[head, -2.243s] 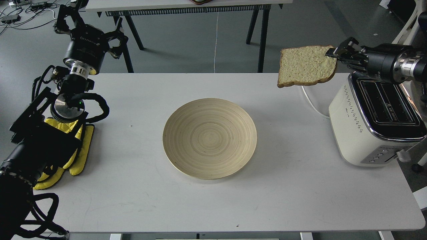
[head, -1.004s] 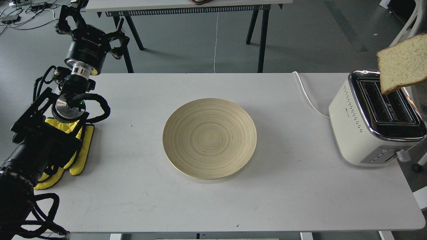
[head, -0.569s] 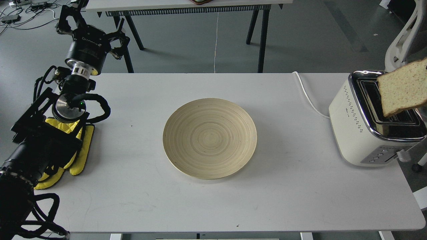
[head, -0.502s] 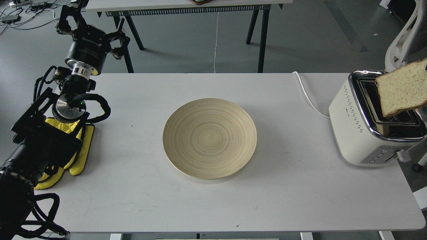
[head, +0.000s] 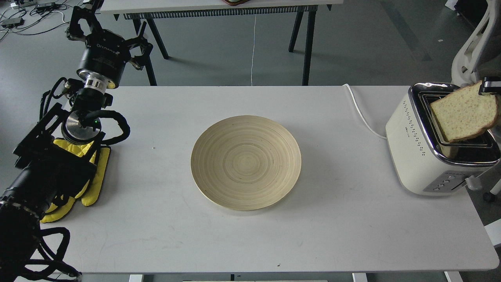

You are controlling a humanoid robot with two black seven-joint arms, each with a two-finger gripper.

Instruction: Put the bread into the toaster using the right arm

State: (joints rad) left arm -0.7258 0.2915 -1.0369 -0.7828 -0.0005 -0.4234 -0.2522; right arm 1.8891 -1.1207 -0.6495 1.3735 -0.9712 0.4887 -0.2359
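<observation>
Only a sliver of the right gripper (head: 491, 85) shows at the frame's edge, at the top corner of the bread (head: 464, 115), its grasp impossible to tell; the slice hangs tilted over the toaster (head: 415, 150); far left, the left gripper (head: 105, 29) stands spread.

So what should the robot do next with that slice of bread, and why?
Probably level the bread and ease it straight down. It sits tilted over the toaster, its lower edge just at a slot, not yet seated. The right tool barely shows at the frame edge, so its grip is unclear.
</observation>
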